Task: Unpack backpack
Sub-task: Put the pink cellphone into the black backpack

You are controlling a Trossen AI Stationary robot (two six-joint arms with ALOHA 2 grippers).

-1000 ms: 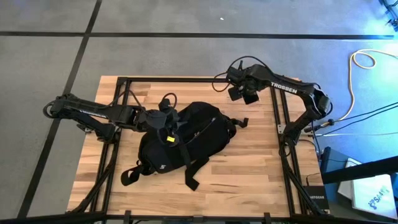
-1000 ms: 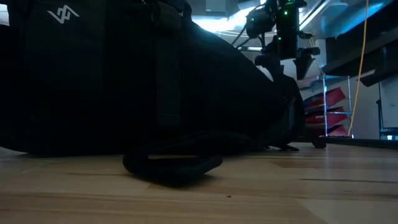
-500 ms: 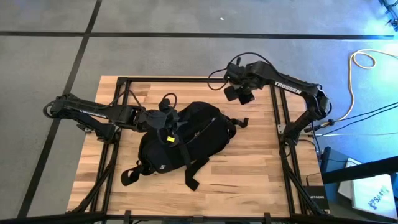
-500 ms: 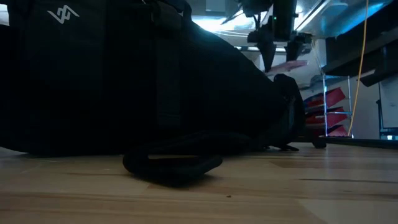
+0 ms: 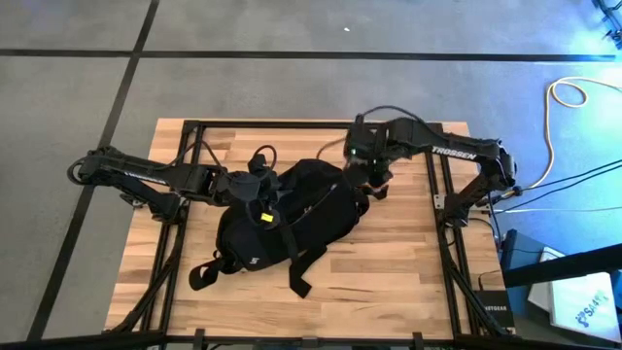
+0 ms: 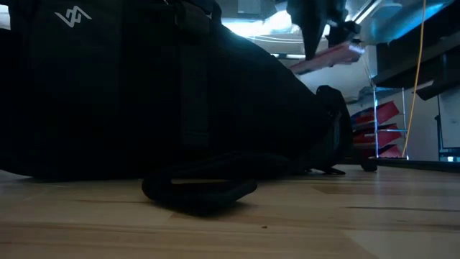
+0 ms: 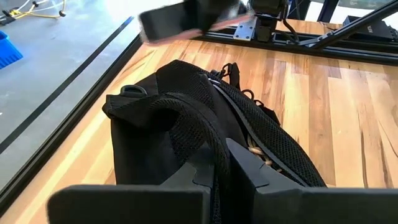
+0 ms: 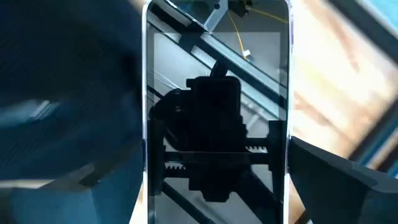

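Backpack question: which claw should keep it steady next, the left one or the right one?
Left, probably. The left claw is shut on the backpack, gripping its fabric. The right claw hangs at the bag's other end and seems busy holding a phone.

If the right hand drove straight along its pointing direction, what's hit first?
Probably the large black fabric backpack: the right hand, shut on a flat black phone, points down over its end. Depth unclear.

Overhead, table-level, two wrist views (backpack shared)
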